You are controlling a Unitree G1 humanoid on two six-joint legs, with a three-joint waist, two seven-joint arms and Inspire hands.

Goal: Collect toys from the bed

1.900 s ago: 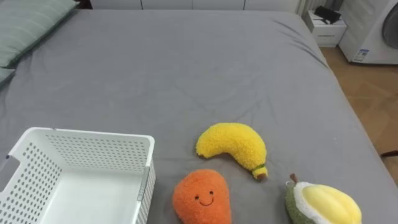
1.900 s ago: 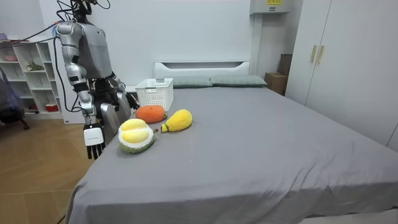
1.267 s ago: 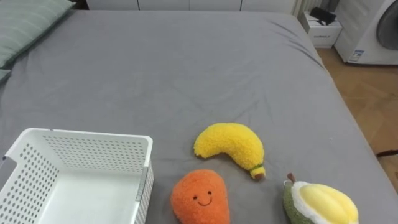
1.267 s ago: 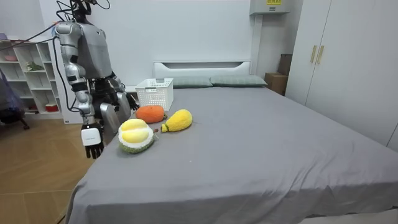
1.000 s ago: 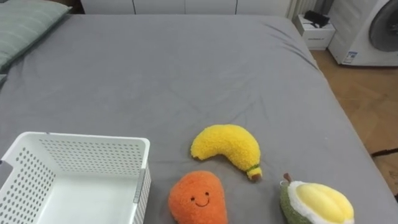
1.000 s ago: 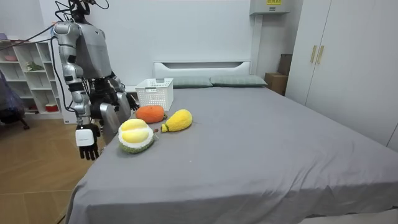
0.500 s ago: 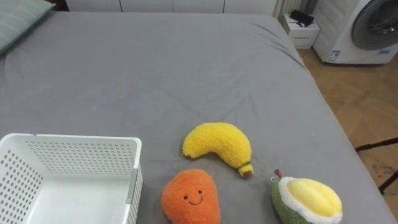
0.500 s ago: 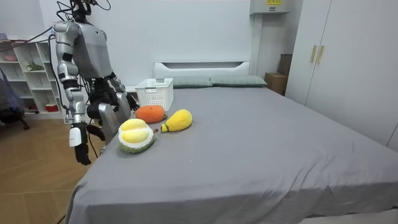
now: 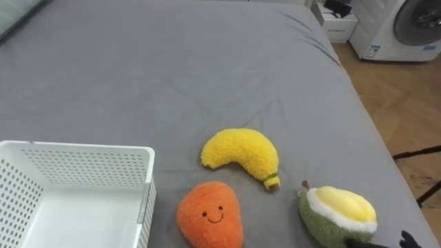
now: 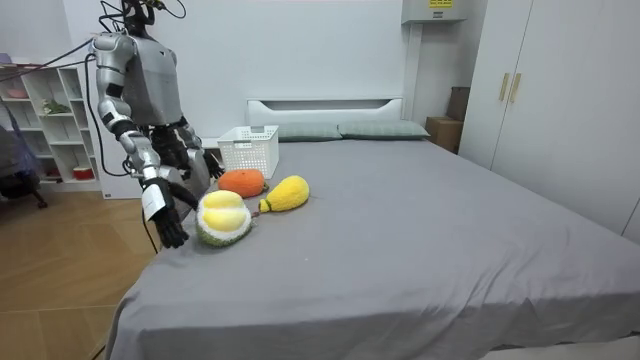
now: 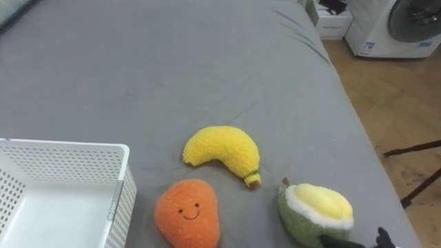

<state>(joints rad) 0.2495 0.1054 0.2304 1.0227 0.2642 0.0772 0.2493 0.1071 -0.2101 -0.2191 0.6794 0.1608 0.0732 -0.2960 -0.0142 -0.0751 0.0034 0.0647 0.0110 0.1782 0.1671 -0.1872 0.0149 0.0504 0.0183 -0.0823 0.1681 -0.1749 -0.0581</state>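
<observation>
Three plush toys lie on the grey bed (image 9: 172, 76): a yellow banana (image 9: 240, 154), an orange smiling fruit (image 9: 209, 215) and a green-and-yellow durian (image 9: 336, 213). A white perforated basket (image 9: 76, 160) sits to their left, holding nothing that I can see. My right hand (image 10: 170, 222) reaches to the durian's (image 10: 222, 218) near side at the bed's edge, its dark fingers straight. Its fingertips (image 9: 408, 239) show at the bottom right of the eye views, just by the durian. My left hand (image 10: 208, 162) stays low at my waist beside the bed.
I stand at the bed's side near its head end. Wooden floor, a washing machine (image 9: 406, 27) and a small white cabinet (image 9: 339, 24) lie beyond the bed's right edge. Pillows (image 10: 380, 129) and a wardrobe (image 10: 560, 100) are farther off.
My right arm has swung from hanging by my side forward to the durian. The head view has shifted right and down, so the toys sit a little higher and further left.
</observation>
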